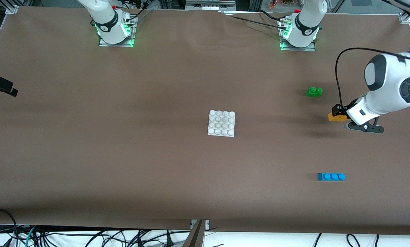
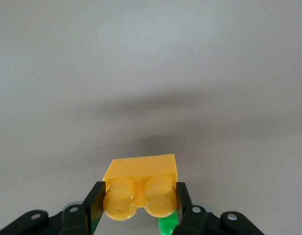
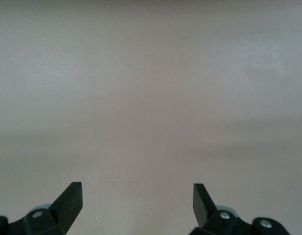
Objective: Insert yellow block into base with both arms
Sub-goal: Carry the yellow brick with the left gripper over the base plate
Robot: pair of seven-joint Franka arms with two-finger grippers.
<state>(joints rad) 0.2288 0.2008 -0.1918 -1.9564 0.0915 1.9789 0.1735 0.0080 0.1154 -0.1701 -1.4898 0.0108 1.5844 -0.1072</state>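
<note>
Left end effector (image 1: 338, 116): closed on the yellow block (image 1: 336, 117), one finger (image 2: 94, 203) against each short end of the brick, well above the table (image 1: 88, 154) toward the left arm's end; the brick had left the surface.
Right end effector (image 3: 137, 198): open and empty above bare table in its wrist view; in the front view only a dark part at the frame's edge showed. This arm waited.
Yellow block: between the left fingers, its two studs (image 2: 141, 198) facing the wrist camera.
Base (image 1: 221, 123): flat near the table's middle, studs up, well apart from the held brick.
Other bricks: a green two-stud brick (image 1: 314, 91) lay farther from the front camera than the yellow block; a blue three-stud brick (image 1: 331, 176) lay nearer to it.
Handling: the block looked like light, rigid, smooth plastic, likely to slip or twist under a weak pinch. The flat ends were probably the best hold, leaving the underside free to meet the studs.
Insertion: pressing would likely need the light base steadied, or it might slide.
</note>
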